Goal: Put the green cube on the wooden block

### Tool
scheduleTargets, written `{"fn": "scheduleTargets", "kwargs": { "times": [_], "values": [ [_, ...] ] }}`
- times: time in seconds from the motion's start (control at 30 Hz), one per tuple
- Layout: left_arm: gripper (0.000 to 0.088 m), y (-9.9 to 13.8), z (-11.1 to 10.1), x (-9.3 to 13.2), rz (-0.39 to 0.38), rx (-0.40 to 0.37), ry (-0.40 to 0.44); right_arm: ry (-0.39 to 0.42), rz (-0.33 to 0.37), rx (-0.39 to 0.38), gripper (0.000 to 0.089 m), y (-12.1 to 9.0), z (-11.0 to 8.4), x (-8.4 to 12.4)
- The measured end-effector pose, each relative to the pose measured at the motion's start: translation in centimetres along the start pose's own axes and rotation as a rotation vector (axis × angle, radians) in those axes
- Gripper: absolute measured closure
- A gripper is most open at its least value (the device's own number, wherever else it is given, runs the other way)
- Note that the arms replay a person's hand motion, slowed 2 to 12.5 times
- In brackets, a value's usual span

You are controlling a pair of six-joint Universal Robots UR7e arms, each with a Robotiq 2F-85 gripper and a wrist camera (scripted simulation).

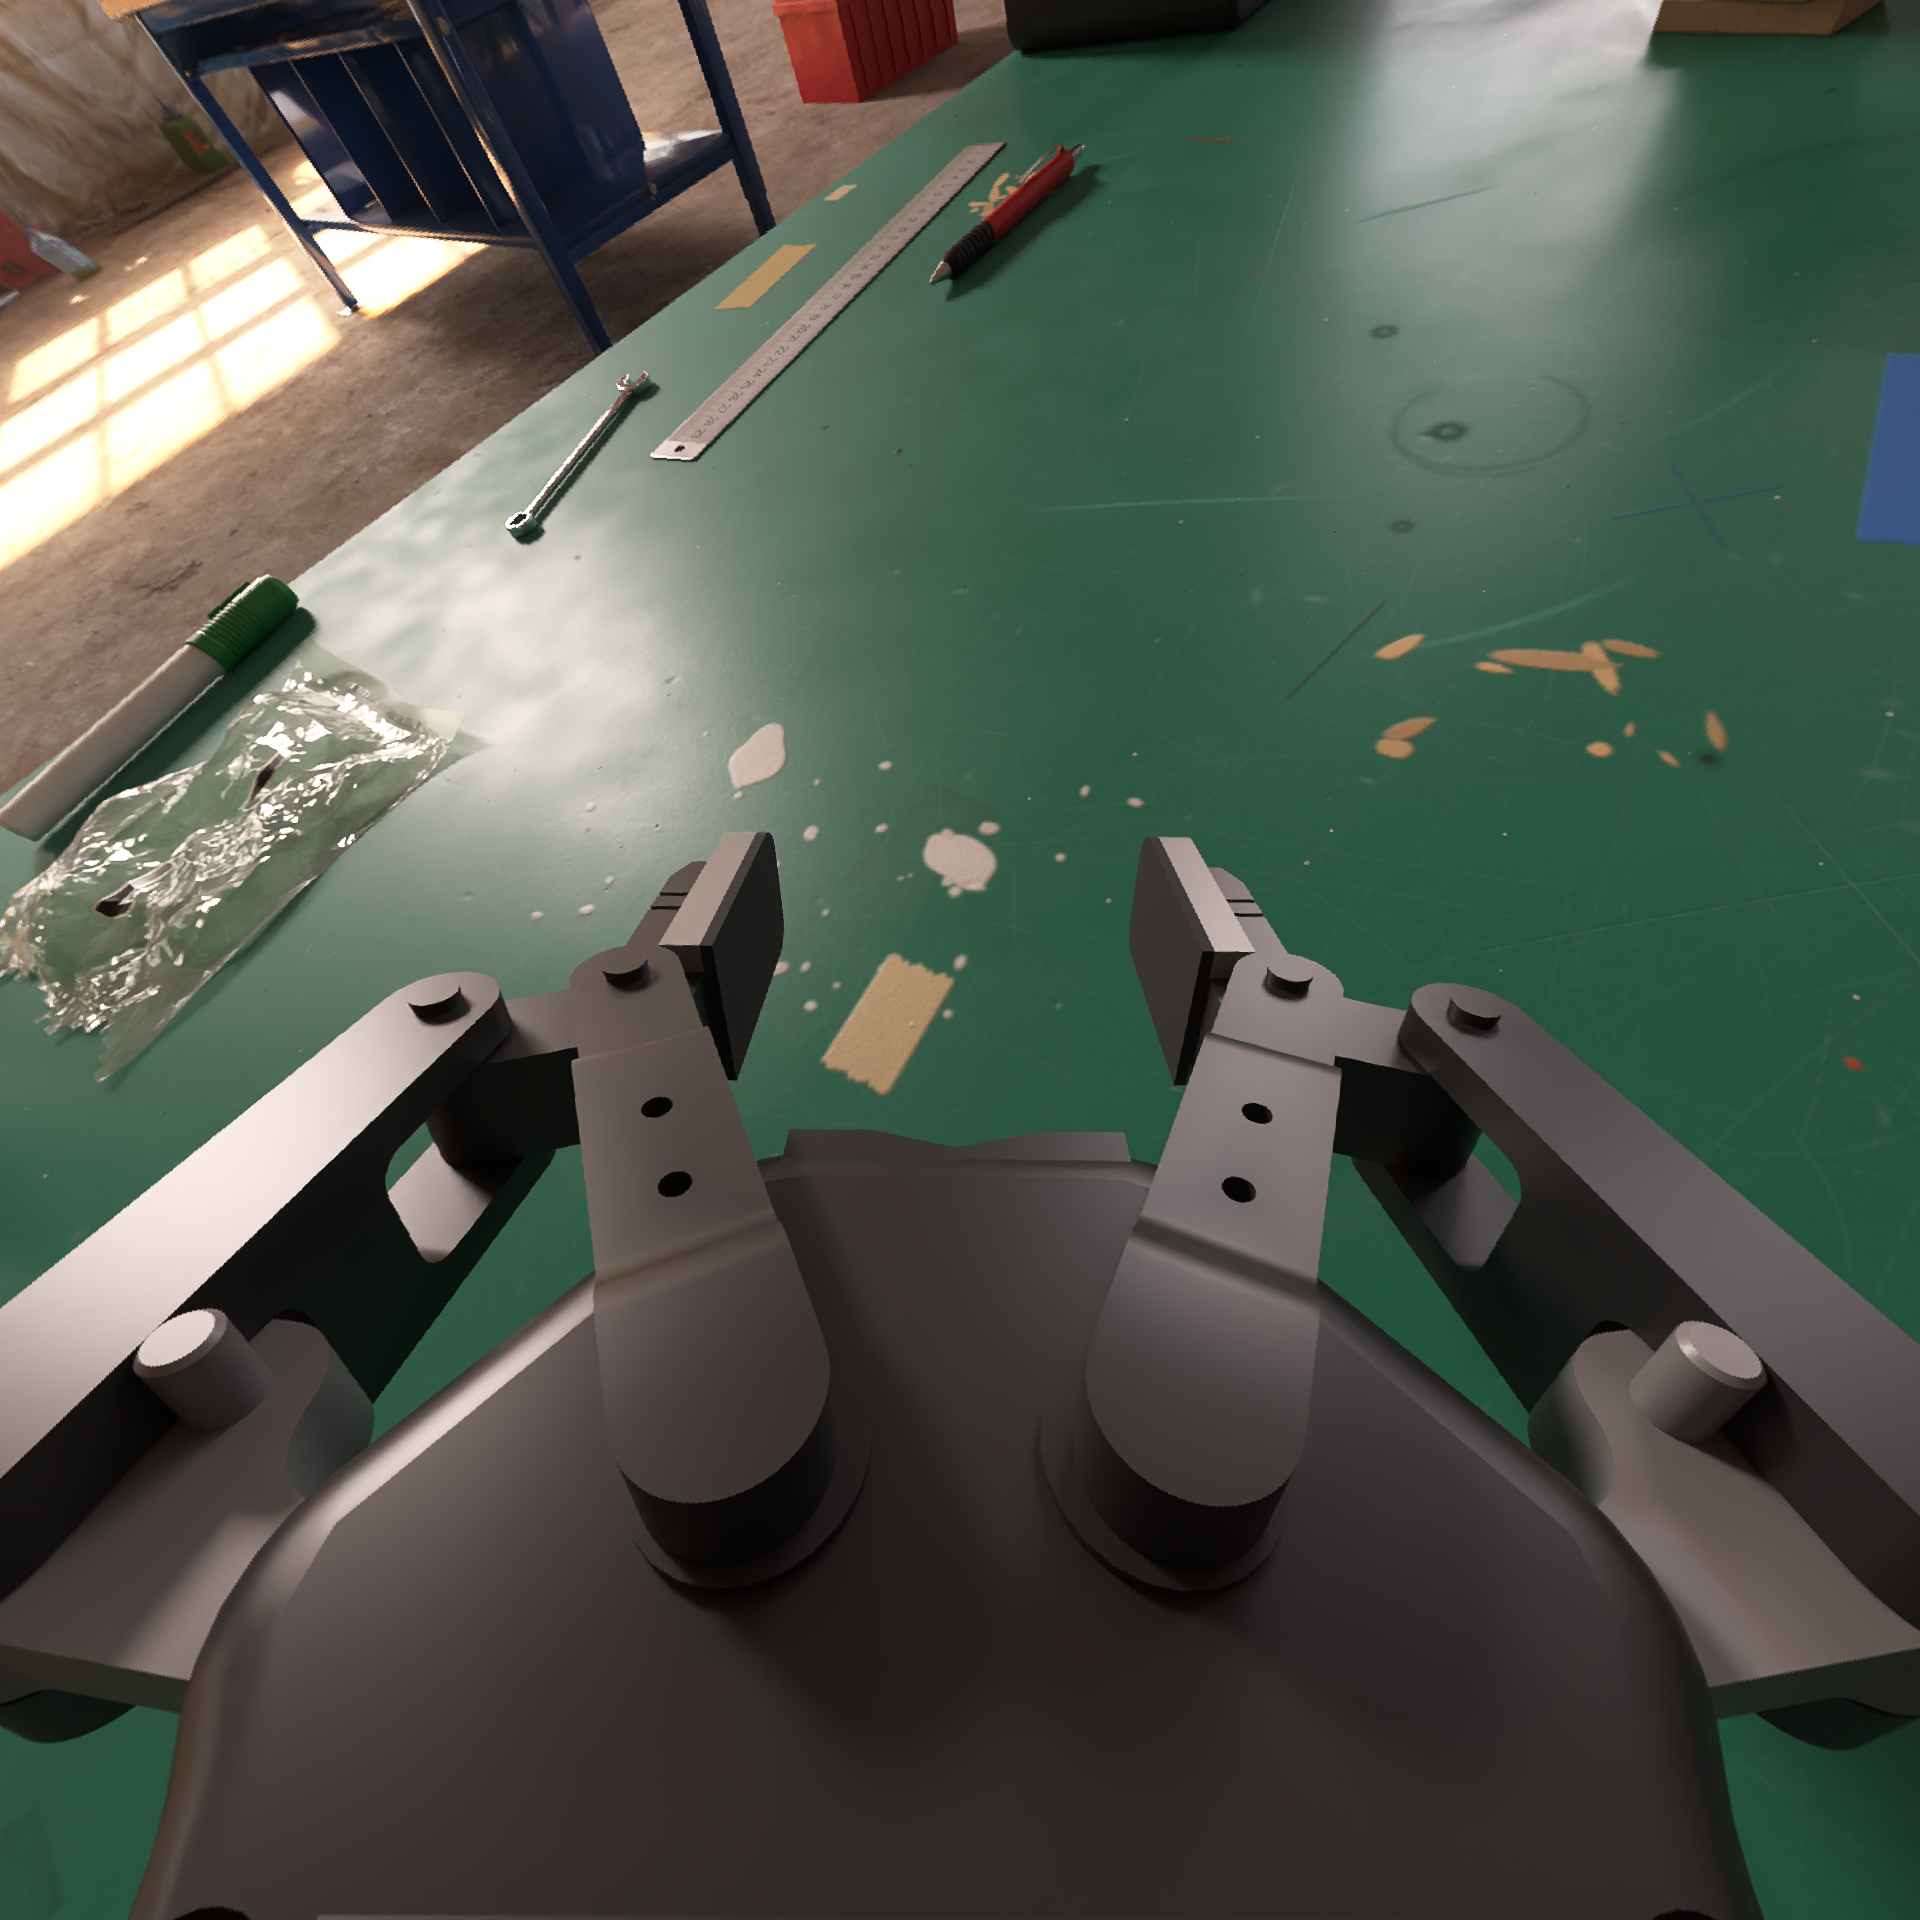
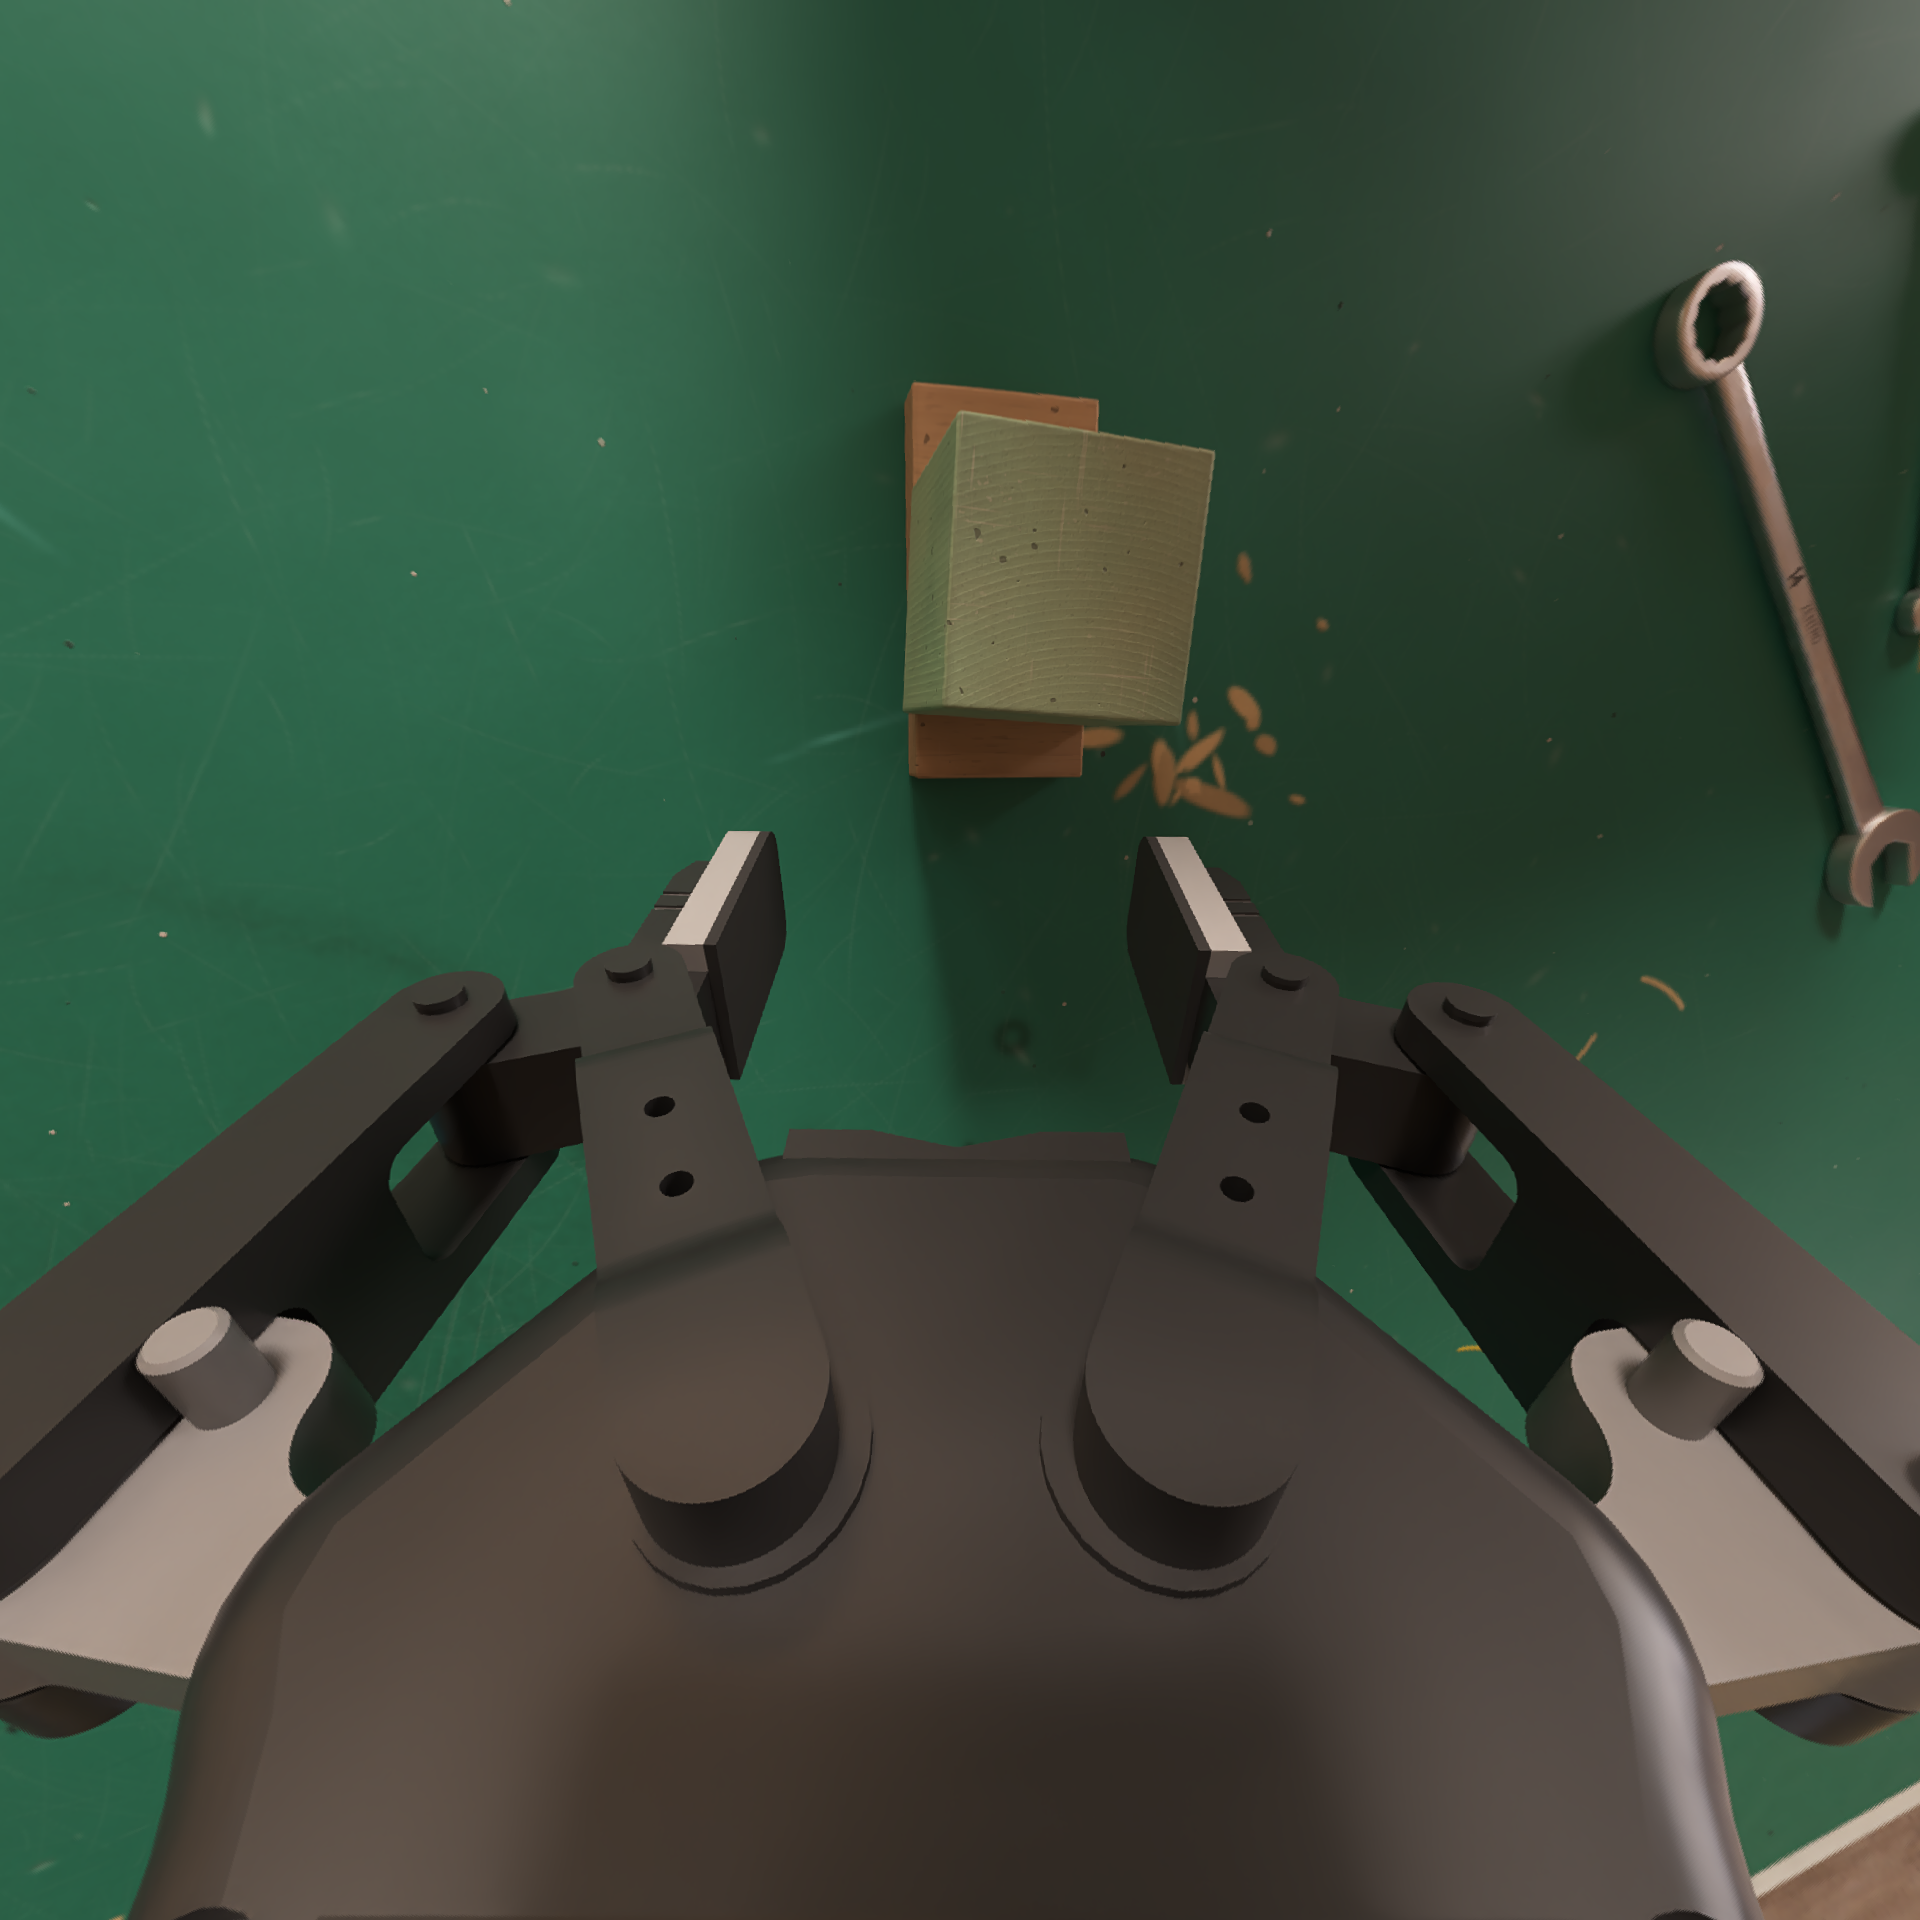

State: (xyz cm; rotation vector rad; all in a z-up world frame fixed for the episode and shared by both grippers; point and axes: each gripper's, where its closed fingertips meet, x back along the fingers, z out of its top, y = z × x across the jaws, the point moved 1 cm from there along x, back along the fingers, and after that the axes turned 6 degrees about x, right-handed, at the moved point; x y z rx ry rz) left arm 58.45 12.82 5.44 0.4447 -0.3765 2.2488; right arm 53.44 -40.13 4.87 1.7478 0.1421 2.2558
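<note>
In the right wrist view the green cube (image 2: 1055, 571) rests on the wooden block (image 2: 992, 750), covering most of it and overhanging its right side; orange-brown wood shows at the near and far ends. My right gripper (image 2: 956, 935) is open and empty, above and nearer than the cube, apart from it. In the left wrist view my left gripper (image 1: 956, 935) is open and empty over the bare green table (image 1: 1195, 520). Neither the cube nor the block shows in that view.
Right wrist view: a combination wrench (image 2: 1787, 582) lies at the right, wood shavings (image 2: 1195, 769) beside the block. Left wrist view: steel ruler (image 1: 831, 301), red pen (image 1: 1013, 208), small wrench (image 1: 577, 457), green-capped marker (image 1: 156, 696), crumpled plastic bag (image 1: 208, 842), table edge at left, blue tape (image 1: 1896, 447).
</note>
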Motion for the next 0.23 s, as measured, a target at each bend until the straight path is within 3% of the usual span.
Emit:
{"fn": "scheduleTargets", "kwargs": {
  "times": [0.23],
  "values": [
    [0.0279,-0.2,0.0,0.0,0.008,0.006,0.004,0.119,-0.033,0.000,0.0278,-0.4,0.6,1.9]
  ]
}}
